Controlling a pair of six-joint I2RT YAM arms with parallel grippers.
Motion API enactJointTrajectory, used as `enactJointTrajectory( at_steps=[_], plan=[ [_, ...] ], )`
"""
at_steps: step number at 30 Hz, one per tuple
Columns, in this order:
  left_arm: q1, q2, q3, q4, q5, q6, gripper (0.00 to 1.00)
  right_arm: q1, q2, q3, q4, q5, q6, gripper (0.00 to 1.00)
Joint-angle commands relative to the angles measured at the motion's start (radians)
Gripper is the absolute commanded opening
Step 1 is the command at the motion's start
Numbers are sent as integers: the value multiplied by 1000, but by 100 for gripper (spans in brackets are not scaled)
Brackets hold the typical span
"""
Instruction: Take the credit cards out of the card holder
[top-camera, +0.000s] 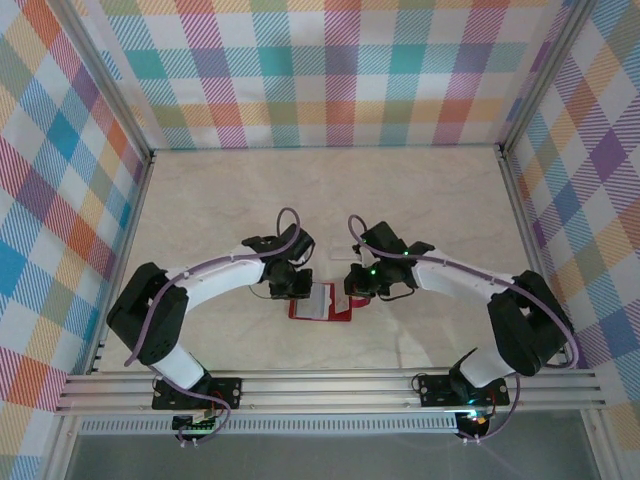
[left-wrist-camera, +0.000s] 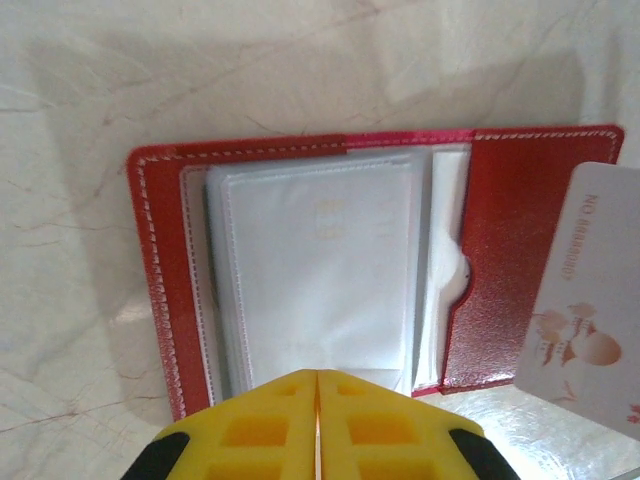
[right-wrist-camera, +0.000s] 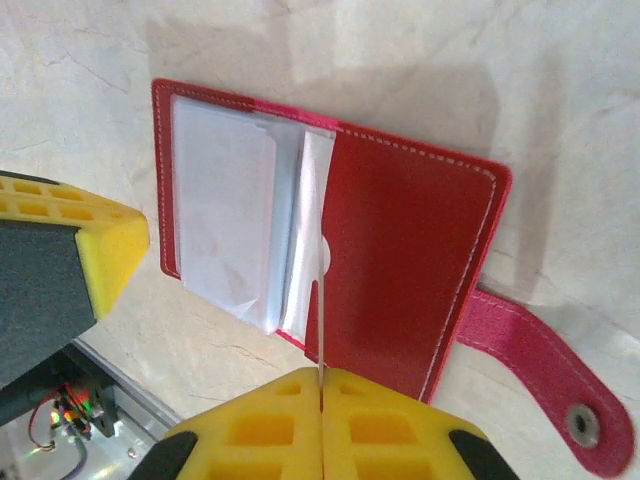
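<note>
The red card holder (top-camera: 305, 312) lies open on the table between both arms. Its clear sleeves (left-wrist-camera: 315, 270) are turned to the left half, and a pale card shows inside them. My left gripper (left-wrist-camera: 318, 375) is shut, tips over the near edge of the sleeves, with nothing visible between the fingers. My right gripper (right-wrist-camera: 322, 372) is shut on a thin credit card (right-wrist-camera: 322, 320), seen edge-on above the holder's red right half (right-wrist-camera: 400, 260). In the left wrist view that same credit card (left-wrist-camera: 585, 300) is white with print and hangs beside the red cover (left-wrist-camera: 510, 250).
The holder's snap tab (right-wrist-camera: 545, 370) sticks out to the right on the pale marble tabletop (top-camera: 420, 200). My left gripper's yellow finger (right-wrist-camera: 70, 260) stands close by the holder's left edge. Checked walls (top-camera: 330, 70) enclose the table, and a metal rail (top-camera: 330, 385) runs along the near edge.
</note>
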Motion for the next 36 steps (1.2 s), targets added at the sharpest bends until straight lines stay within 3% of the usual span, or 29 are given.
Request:
enactJointTrajectory(
  at_steps=[1, 5, 10, 17, 26, 36],
  plan=[
    [31, -50, -30, 1, -9, -11, 10, 3, -44, 65, -131, 85, -167, 7],
    [74, -64, -55, 25, 8, 0, 12, 3, -89, 114, -175, 211, -358, 5],
    [130, -71, -103, 81, 66, 0, 13, 3, -106, 173, -185, 281, -732, 4],
    [156, -68, -134, 116, 108, 12, 14, 3, -59, 258, -222, 304, -1141, 0],
    [184, -90, -165, 123, 123, 21, 14, -10, 80, 425, -375, 304, -1390, 0],
    [197, -108, -177, 110, 123, 32, 14, -45, 231, 615, -530, 297, -1521, 0]
  ],
)
